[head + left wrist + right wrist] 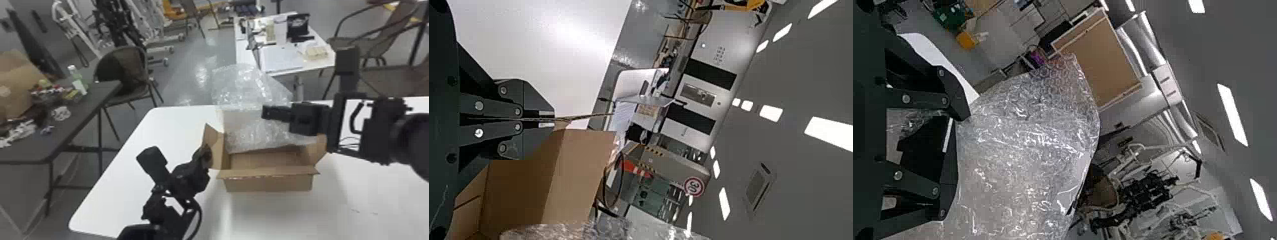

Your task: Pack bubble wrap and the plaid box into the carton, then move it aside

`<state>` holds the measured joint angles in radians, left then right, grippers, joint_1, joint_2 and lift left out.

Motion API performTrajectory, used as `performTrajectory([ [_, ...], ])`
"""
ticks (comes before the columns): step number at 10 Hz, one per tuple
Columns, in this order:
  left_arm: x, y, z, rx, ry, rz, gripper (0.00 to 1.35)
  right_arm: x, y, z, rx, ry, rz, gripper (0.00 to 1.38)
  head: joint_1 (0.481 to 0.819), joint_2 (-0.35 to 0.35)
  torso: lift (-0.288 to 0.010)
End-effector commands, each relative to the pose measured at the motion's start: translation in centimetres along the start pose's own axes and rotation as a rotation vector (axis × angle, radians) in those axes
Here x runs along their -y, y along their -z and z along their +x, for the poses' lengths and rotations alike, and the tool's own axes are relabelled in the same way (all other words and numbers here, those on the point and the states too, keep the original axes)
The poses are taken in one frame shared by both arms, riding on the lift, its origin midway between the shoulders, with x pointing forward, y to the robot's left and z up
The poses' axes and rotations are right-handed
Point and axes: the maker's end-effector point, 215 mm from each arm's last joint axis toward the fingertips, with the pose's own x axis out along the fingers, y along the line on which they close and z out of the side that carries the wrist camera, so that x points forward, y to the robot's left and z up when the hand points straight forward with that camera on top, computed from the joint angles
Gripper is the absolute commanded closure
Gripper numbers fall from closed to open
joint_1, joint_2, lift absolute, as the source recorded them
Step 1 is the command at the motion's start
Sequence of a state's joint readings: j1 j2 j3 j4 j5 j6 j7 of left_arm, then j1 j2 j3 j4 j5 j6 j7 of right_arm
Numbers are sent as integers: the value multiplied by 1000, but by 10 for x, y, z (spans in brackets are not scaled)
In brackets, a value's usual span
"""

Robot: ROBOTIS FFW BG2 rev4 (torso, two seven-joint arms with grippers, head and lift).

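Bubble wrap [252, 86] standing up out of the open carton [269, 182]

In the head view, the wrap rises above the far side of the carton, its lower part tucked inside against the back, between the two side flaps. The near flap [268, 172] folds outward. The left gripper [204, 153] is at the carton's left flap [213, 143]; the right gripper [266, 113] is above the carton's far right part, in front of the wrap. Carton and wrap sit on the white table [178, 127], left of which, from the carton, is a dark table [76, 127] with assorted items.

In the left wrist view, the left gripper [549, 120] is clenched on the carton's flap, its thin edge pinched between the fingertips. Some wrap shows beside the carton's cardboard.

In the right wrist view, the right gripper [960, 155] is released, its fingers [955, 97] spread apart, with the wrap spreading out just beyond them.
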<state>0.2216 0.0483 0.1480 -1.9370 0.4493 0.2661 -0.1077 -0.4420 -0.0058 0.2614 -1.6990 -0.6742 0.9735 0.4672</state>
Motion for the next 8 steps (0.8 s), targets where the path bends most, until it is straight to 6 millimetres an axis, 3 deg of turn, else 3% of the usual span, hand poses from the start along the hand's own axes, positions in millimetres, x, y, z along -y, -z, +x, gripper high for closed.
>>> performTrajectory([
  [1,1,0,0,3,3,-6,1211,19,22,8,-15,16,54,1225,608,350,-166],
  [6,1,-3,0,13,7,-18,1211,47,72,7,-134,123,110,1202,651,350,-166],
  [7,1,-3,0,13,7,-17,1211,51,81,5,-157,139,118,1092,661,350,-166],
  [8,0,-4,0,14,5,-18,1211,57,87,2,-171,161,119,835,665,350,-166],
])
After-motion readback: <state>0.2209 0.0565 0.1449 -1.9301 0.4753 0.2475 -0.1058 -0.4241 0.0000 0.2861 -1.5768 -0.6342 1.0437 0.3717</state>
